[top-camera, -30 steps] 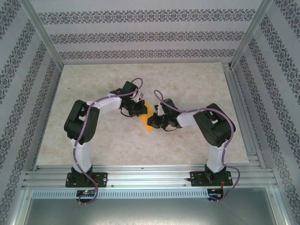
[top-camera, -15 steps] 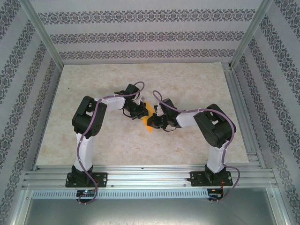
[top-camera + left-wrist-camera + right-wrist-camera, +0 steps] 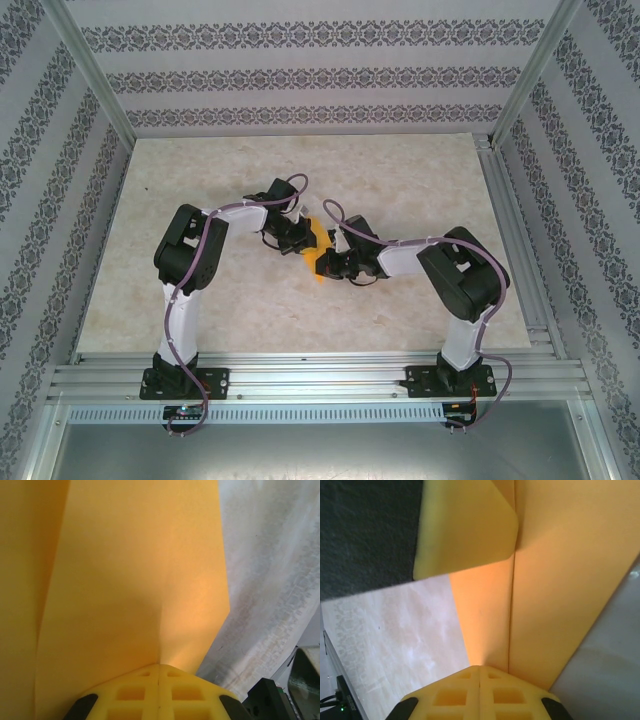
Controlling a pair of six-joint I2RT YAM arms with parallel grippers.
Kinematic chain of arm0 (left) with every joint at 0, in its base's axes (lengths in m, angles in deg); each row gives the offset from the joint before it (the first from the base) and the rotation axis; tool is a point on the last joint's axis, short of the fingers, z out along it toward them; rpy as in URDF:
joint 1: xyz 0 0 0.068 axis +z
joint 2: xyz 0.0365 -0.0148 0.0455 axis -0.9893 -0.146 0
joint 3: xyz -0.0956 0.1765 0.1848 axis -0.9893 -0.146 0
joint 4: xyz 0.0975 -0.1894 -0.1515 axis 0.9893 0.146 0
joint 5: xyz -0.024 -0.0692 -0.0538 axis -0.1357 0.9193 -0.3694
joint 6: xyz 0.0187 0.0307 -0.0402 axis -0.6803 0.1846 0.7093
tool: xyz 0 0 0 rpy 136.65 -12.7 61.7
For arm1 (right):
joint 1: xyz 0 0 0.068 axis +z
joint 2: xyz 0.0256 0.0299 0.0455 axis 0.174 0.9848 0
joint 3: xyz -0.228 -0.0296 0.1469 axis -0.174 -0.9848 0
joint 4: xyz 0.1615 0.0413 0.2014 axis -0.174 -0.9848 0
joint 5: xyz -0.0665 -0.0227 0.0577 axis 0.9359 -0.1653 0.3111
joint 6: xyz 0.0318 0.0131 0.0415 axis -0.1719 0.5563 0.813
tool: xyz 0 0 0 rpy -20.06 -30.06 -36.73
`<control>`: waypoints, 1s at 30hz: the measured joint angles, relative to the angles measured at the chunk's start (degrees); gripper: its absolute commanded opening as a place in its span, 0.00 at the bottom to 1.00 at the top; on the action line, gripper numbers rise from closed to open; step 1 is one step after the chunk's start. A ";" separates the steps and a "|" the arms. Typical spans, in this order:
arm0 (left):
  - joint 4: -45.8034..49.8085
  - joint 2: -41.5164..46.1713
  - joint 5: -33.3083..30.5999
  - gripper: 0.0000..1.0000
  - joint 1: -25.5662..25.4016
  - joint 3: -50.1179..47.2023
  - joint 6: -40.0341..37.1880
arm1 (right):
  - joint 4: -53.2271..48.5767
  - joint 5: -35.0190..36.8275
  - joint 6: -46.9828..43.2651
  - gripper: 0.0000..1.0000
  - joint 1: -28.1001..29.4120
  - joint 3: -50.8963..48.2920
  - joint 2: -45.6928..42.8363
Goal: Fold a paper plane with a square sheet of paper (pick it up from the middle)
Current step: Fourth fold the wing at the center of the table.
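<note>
Nearest the arm bases, the right end effector [image 3: 338, 264] is pinched tight on the lower part of the sheet of paper [image 3: 316, 246]. The orange paper sits between the two arms, over the middle of the worktop [image 3: 420, 180], and rests on it. A little farther back, the left end effector [image 3: 296, 240] is pinched tight on the other side. A long fold line runs down the paper, so I think a fold is being made. Next, the left must hold still while the right slides gently along and presses that fold flat without tearing.
</note>
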 measured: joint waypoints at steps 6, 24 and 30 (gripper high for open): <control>1.66 -0.52 0.02 0.00 0.00 1.27 -0.02 | -1.70 -0.02 -0.74 0.00 0.59 -0.98 -1.27; 1.88 -0.55 0.02 0.00 0.00 1.33 -0.46 | -15.82 -0.04 -0.72 0.00 0.83 -1.70 -7.78; 1.86 -0.55 0.02 0.00 0.00 1.29 -0.48 | -13.70 -0.22 0.07 0.00 -1.05 1.20 -8.59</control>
